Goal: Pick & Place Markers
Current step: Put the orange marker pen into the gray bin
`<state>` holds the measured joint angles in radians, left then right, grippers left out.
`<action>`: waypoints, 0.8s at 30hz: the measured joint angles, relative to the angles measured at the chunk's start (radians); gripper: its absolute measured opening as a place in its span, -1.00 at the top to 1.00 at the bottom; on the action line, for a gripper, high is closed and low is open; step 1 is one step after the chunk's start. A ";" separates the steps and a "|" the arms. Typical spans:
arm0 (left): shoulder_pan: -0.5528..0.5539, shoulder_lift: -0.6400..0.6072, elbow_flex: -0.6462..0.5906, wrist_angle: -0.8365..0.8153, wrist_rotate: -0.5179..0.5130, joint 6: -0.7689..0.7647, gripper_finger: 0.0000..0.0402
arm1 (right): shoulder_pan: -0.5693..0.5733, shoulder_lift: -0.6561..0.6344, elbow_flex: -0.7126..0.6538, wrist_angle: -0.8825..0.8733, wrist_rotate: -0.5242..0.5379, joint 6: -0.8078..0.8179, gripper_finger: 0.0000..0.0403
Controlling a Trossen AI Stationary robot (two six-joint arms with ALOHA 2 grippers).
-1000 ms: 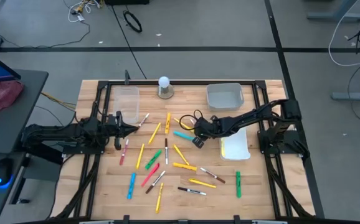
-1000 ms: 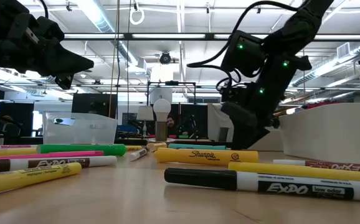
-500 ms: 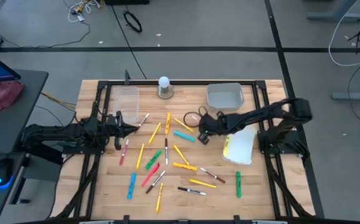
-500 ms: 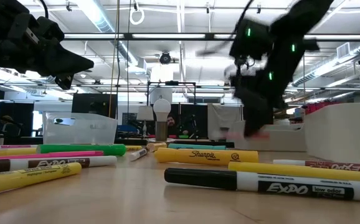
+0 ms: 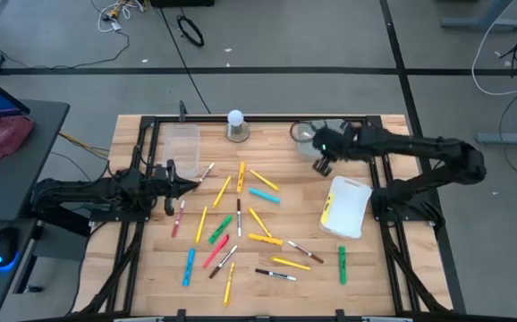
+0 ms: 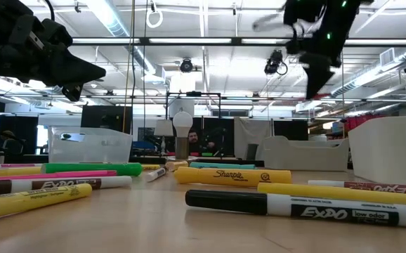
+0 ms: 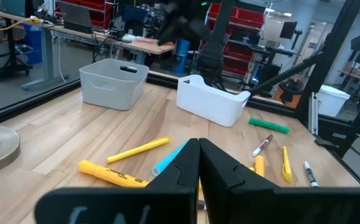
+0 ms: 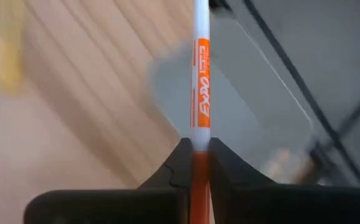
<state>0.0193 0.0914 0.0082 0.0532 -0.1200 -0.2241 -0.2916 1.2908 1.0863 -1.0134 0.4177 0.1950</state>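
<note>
Since the earlier frame, our right gripper [image 5: 321,164] carried a clamped orange Expo marker [image 8: 202,74] to upper right; most markers [image 5: 241,224] remained scattered.

Markers [image 5: 238,217] lie mid-table (white bin [image 5: 344,207] to their right).

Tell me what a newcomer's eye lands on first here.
The scatter of markers, mostly yellow, across the middle of the wooden table. Next, the right gripper, shut on an orange Expo marker, raised over the far right near the grey bin. The left gripper waits shut at the left edge.
</note>
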 joint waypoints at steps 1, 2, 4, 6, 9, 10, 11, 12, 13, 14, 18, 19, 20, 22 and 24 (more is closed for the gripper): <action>0.000 0.000 0.000 0.000 0.000 0.000 0.93 | -0.041 0.013 -0.001 -0.011 -0.012 -0.056 0.90; 0.000 0.000 0.000 0.000 0.000 0.001 0.93 | -0.081 0.024 -0.001 -0.012 -0.024 -0.115 0.90; 0.000 0.000 0.000 0.000 0.000 0.001 0.93 | -0.159 0.056 -0.001 -0.016 -0.038 -0.231 0.90; 0.000 0.000 0.000 0.000 0.000 0.001 0.93 | -0.225 0.105 -0.001 -0.006 -0.044 -0.337 0.89; 0.000 0.000 0.000 0.000 0.000 0.007 0.93 | -0.301 0.181 -0.001 0.024 -0.067 -0.496 0.89; 0.000 0.000 0.000 0.000 0.000 0.016 0.93 | -0.319 0.210 -0.001 0.040 -0.089 -0.556 0.89; 0.000 0.000 0.000 0.000 0.000 0.026 0.93 | -0.333 0.239 -0.001 0.055 -0.106 -0.613 0.89; 0.000 0.000 0.000 0.001 0.000 0.038 0.93 | -0.344 0.267 -0.001 0.074 -0.108 -0.664 0.88; 0.000 0.000 0.000 0.001 0.000 0.051 0.93 | -0.355 0.291 -0.001 0.098 -0.109 -0.712 0.88; 0.000 0.000 0.000 0.001 0.000 0.057 0.93 | -0.363 0.316 -0.001 0.125 -0.109 -0.754 0.88; 0.000 0.000 0.000 0.003 0.000 0.053 0.93 | -0.387 0.393 -0.001 0.233 -0.113 -0.875 0.88; 0.000 0.000 0.000 0.008 0.000 0.053 0.93 | -0.390 0.404 -0.001 0.255 -0.112 -0.896 0.88; 0.000 0.000 0.000 0.012 0.000 0.051 0.93 | -0.391 0.412 -0.001 0.271 -0.112 -0.913 0.88; 0.000 0.000 0.000 0.013 0.000 0.036 0.93 | -0.393 0.421 -0.001 0.289 -0.113 -0.926 0.86; 0.000 0.000 0.000 0.013 0.000 0.029 0.93 | -0.394 0.420 -0.001 0.296 -0.113 -0.925 0.81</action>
<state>0.0193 0.0915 0.0082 0.0666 -0.1196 -0.1951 -0.6861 1.7104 1.0855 -0.7178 0.3050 -0.7300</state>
